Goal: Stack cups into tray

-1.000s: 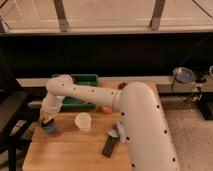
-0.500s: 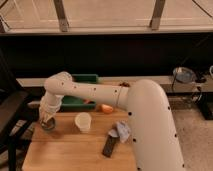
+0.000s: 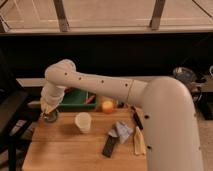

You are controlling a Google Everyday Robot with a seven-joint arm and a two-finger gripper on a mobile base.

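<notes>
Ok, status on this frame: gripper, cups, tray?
Gripper shut, holding up steel cup, table's left edge. Cream cup upright mid-table. Green tray behind, partly hidden by arm.

Arm (image 3: 125, 90) reaches left, elbow bent down; gripper (image 3: 48, 111) points down at the left edge, fingers closed.

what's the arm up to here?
The arm reaches across to the table's far-left corner, where its gripper is shut, holding up a small dark cup. The cream-white cup stands alone mid-table. The green tray sits at the back, an orange ball beside it.
</notes>
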